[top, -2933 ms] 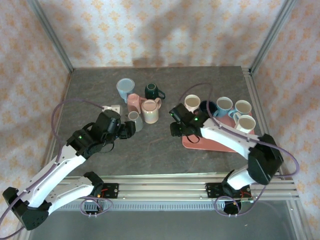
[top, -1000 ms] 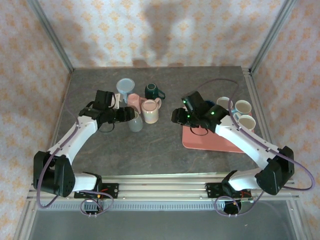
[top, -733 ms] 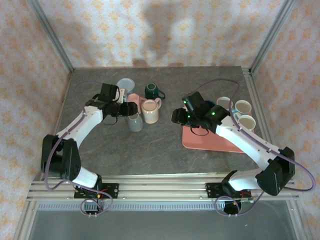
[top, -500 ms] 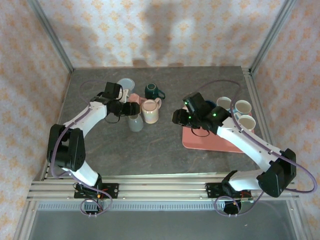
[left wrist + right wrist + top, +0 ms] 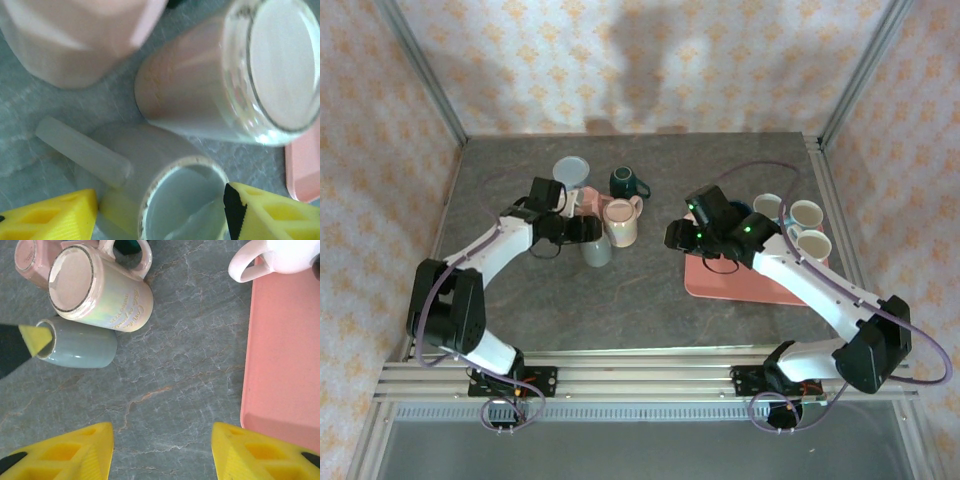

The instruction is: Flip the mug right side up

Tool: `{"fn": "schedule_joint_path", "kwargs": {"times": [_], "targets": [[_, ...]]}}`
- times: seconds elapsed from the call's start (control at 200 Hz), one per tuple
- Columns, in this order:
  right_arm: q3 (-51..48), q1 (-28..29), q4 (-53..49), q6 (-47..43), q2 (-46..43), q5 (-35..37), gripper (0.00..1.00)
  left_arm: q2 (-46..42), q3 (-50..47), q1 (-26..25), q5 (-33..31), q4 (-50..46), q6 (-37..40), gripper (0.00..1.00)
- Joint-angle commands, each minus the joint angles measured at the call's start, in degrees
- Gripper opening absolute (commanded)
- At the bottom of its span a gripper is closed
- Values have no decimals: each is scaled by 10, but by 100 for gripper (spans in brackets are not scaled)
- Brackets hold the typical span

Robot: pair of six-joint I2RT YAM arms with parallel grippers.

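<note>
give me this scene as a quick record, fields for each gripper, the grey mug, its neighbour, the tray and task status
left gripper: open around the grey mug, fingers on either side near its rim
right gripper: open, over bare table, nothing between its fingers
grey mug: standing upright, mouth toward the left gripper
cream mug: base up, close beside the grey mug
pink tray: apart from the grey mug, upright white mugs on it
task status: grey mug upright
</note>
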Motion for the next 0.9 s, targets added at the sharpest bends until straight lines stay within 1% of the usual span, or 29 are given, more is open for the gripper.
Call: {"fn": "schedule_joint_path", "kwargs": {"times": [0.0,0.205,0.26,0.31,0.395,0.46,0.575,0.631,0.656,0.691,0.756,0.806,0.896], "targets": [[7,-5,-14,-5,2,7,55,-47,-35,-18,10,29,-43,68],[2,-10,-20,-8,-6,14,56,-120,-94,-54,13,61,-100,68],[-1,-12,-19,-10,-9,16,56,-134,-99,-58,16,56,-100,68],[-3,-13,-18,-9,-15,16,56,-153,-94,-58,5,31,-77,68],[-7,-17,-12,-14,-20,9,56,-187,-65,-54,-57,-42,21,68],[-7,-18,-9,-27,-21,3,56,-203,-45,-41,-91,-73,100,69],[-9,-18,3,-58,-29,-8,55,-209,-24,-9,-78,-90,284,69],[-13,-18,8,-70,-36,-3,55,-203,-14,11,-35,-124,422,68],[-16,-18,11,-76,-39,0,55,-200,-16,17,-34,-130,473,67],[-21,-19,16,-83,-44,3,55,-193,-16,27,-36,-129,524,67],[-28,-18,26,-103,-48,-2,55,-163,-4,50,-7,-127,581,67],[-33,-19,35,-127,-49,-13,55,-129,20,64,18,-148,621,65],[-43,-19,50,-171,-50,-28,54,-65,66,65,18,-165,647,63]]}}
